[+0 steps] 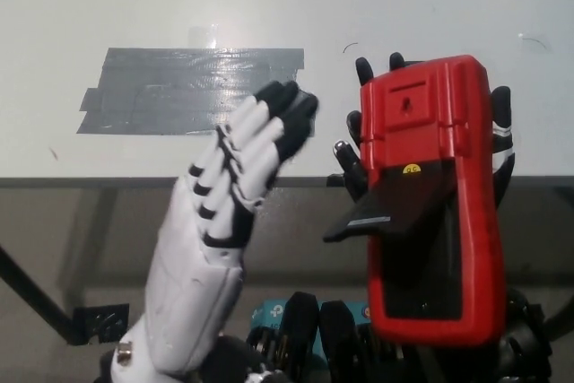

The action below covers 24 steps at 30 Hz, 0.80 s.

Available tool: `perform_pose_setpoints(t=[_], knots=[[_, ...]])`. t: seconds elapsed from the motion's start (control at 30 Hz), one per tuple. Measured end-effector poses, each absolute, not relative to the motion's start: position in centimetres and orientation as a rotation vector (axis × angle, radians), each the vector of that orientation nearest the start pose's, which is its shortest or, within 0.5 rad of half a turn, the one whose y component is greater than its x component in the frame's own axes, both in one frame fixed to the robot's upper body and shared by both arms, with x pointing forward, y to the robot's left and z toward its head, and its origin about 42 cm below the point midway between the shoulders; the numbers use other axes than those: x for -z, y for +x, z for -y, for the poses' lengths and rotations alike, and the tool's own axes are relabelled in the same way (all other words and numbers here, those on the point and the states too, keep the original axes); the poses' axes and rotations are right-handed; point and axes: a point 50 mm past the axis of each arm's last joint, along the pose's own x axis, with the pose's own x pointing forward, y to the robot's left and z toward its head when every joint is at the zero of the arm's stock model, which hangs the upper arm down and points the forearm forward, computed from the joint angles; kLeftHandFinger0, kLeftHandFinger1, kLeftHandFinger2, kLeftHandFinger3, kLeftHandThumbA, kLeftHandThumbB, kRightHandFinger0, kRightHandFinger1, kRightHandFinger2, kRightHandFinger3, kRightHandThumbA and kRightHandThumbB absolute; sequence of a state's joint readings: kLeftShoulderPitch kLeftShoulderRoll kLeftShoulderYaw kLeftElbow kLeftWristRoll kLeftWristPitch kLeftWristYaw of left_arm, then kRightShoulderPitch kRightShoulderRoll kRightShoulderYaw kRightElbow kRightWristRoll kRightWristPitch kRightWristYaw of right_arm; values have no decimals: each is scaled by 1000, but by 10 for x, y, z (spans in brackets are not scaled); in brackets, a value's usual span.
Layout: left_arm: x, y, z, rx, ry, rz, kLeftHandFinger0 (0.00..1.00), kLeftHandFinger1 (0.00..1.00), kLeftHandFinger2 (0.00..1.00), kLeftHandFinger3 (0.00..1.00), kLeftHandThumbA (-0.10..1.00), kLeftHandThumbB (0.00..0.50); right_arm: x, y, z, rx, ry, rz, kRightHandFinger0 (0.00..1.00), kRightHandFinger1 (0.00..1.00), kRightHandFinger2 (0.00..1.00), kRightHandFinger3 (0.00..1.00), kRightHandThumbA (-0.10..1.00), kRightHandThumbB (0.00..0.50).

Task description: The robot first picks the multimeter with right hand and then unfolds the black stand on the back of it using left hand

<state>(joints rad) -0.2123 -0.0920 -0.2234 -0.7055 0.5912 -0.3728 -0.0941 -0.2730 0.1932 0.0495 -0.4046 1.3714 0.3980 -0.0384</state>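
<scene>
Gripping the boxy red multimeter [430, 204], black stand [381, 208] hinged outward, with right robot hand [359, 163]; holding left robot hand [247, 163] empty, fingers straight, beside the multimeter.

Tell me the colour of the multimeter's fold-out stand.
Black, against the red multimeter; stand shows in the head view.

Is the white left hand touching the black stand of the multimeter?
No, the left hand is apart from the stand.
</scene>
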Motion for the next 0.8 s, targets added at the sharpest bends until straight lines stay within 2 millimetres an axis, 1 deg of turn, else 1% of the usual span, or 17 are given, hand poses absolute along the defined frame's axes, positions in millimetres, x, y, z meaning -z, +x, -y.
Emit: perform_pose_setpoints(t=[0.07, 0.1, 0.13, 0.17, 0.3, 0.33, 0.4, 0.43, 0.47, 0.5, 0.57, 0.6, 0.63, 0.67, 0.7, 0.73, 0.8], knots=[[-337, 219, -118, 145, 444, 1297, 1000, 1000, 1000, 1000, 1000, 458, -284, 307, 105, -804, 1372, 162, 0, 162, 712, 212, -100, 174], [-335, 218, -117, 153, 440, 1294, 1000, 1000, 1000, 1000, 1000, 446, -284, 307, 105, -803, 1371, 163, 0, 131, 646, 231, -100, 182], [-334, 217, -116, 157, 439, 1292, 1000, 1000, 1000, 1000, 1000, 428, -284, 307, 105, -802, 1370, 164, 0, 44, 518, 200, -100, 220], [-333, 216, -115, 164, 437, 1290, 1000, 1000, 996, 1000, 1000, 426, -284, 307, 105, -801, 1368, 164, 0, 2, 422, 178, -100, 225], [-331, 214, -113, 171, 449, 1288, 1000, 986, 917, 1000, 1000, 417, -286, 306, 106, -776, 1366, 153, 0, 0, 251, 127, -100, 202], [-330, 214, -113, 171, 452, 1289, 1000, 985, 916, 1000, 1000, 418, -286, 306, 107, -772, 1366, 151, 0, 0, 249, 127, -100, 201], [-330, 213, -112, 175, 453, 1295, 1000, 961, 890, 1000, 965, 418, -286, 306, 107, -767, 1365, 147, 0, 0, 136, 132, -100, 188], [-330, 213, -112, 176, 453, 1296, 1000, 945, 871, 1000, 931, 428, -286, 306, 107, -767, 1365, 147, 0, 0, 105, 153, -100, 186], [-328, 212, -111, 187, 444, 1296, 1000, 873, 820, 1000, 928, 434, -286, 306, 106, -768, 1364, 146, 0, 0, 77, 156, -100, 178], [-327, 211, -110, 195, 435, 1294, 1000, 771, 771, 1000, 951, 464, -286, 306, 106, -769, 1365, 145, 0, 0, 67, 157, -100, 166], [-325, 209, -108, 211, 414, 1287, 1000, 556, 650, 1000, 997, 464, -286, 306, 106, -771, 1370, 143, 0, 0, 119, 146, -100, 163], [-324, 207, -107, 217, 405, 1283, 1000, 462, 594, 1000, 983, 484, -286, 306, 106, -773, 1375, 142, 0, 29, 226, 150, -100, 165], [-322, 206, -107, 225, 393, 1277, 1000, 430, 576, 1000, 980, 490, -287, 305, 106, -773, 1380, 139, 0, 55, 304, 155, -100, 166], [-321, 205, -107, 228, 385, 1273, 762, 319, 509, 1000, 988, 499, -287, 305, 106, -773, 1383, 137, 0, 108, 464, 177, -100, 167], [-320, 204, -107, 234, 371, 1263, 647, 258, 431, 1000, 986, 474, -288, 304, 106, -777, 1391, 135, 0, 172, 606, 208, -100, 160], [-319, 204, -107, 239, 361, 1260, 645, 223, 390, 1000, 947, 490, -289, 304, 106, -780, 1395, 137, 0, 197, 646, 220, -100, 162], [-318, 202, -106, 250, 334, 1257, 711, 74, 248, 1000, 895, 488, -290, 303, 107, -780, 1403, 133, 0, 300, 756, 382, -100, 155]])
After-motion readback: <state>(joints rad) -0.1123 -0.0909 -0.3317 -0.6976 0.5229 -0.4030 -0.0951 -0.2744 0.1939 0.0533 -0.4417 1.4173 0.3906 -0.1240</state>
